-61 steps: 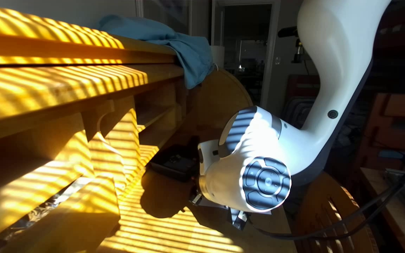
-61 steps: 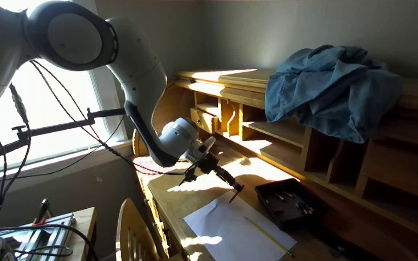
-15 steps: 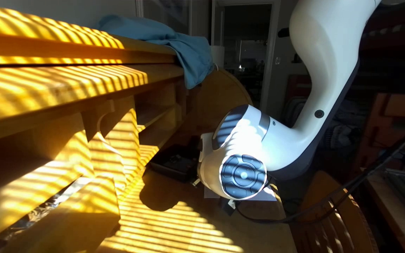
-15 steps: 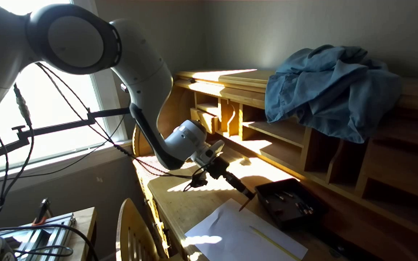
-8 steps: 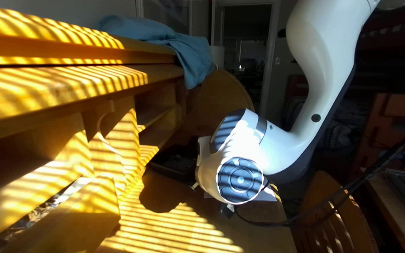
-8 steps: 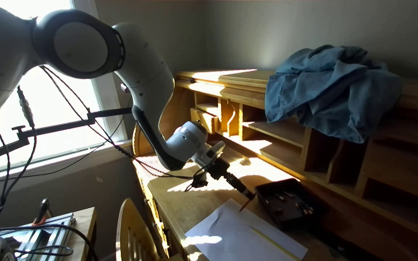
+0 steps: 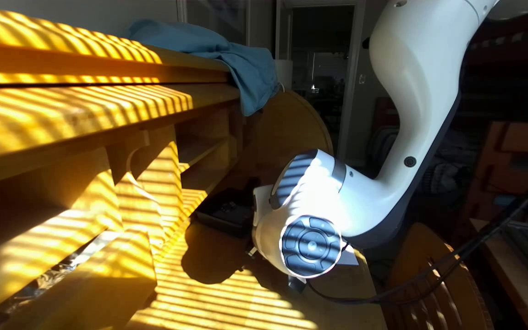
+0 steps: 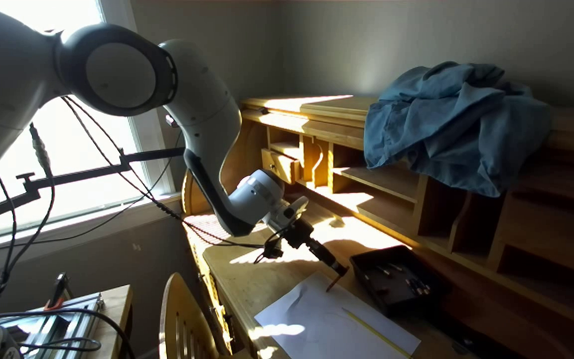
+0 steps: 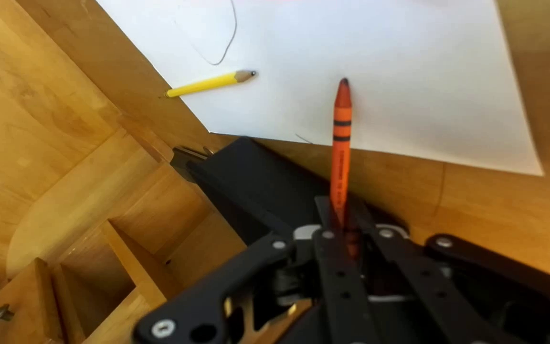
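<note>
In an exterior view I have my arm [image 8: 205, 114] extending from the upper left, bent at the broad round elbow [image 8: 120, 76] and sloping down to the wrist [image 8: 258, 197]. Below that, my hand [image 9: 342, 210] points obliquely downward, tilted rather than vertical. The wrist view shows me its two dark fingers [image 9: 331, 255] pinched close together in a grip. In an exterior view the wrist's round button pad [image 7: 312, 246], striped with light, faces me.

glossy white arm [image 7: 420, 87], black end effector [image 9: 340, 205]

near the end effector, a round dark button pad [image 7: 312, 246]; farther from it, a small dark roundel [image 7: 409, 161]. black cables [image 8: 167, 210] hang beside the end effector, whose black linkages [image 9: 213, 282] carry silvery screws [image 9: 163, 327].
</note>
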Available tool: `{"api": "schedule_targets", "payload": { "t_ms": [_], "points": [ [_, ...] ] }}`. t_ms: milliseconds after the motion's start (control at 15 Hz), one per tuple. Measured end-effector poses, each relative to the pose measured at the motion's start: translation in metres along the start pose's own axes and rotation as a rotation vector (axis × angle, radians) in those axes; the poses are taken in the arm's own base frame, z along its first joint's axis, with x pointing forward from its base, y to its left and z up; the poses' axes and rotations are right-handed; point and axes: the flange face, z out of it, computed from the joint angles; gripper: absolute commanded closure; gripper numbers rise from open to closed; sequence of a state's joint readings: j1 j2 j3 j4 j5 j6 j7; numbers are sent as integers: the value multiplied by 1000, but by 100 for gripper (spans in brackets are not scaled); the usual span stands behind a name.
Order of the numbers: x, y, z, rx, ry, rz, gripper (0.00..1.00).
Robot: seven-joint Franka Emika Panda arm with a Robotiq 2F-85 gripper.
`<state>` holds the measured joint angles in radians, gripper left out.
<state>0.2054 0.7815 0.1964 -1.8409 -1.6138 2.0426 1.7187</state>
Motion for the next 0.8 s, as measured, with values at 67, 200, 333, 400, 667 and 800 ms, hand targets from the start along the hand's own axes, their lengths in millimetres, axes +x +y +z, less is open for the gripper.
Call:
{"api": "schedule_targets", "payload": {
  "t_ms": [67, 200, 333, 400, 667, 800],
  "points": [
    [1, -1, -1, 2, 2, -4, 98],
    [4, -4, -2, 5, 6, -10, 98],
    [8, -8, -3, 9, 11, -17, 98],
    [10, -9, -4, 10, 14, -22, 98],
    [18, -14, -6, 15, 25, -47, 98],
    [20, -15, -6, 16, 27, -54, 98]
  ]
}}
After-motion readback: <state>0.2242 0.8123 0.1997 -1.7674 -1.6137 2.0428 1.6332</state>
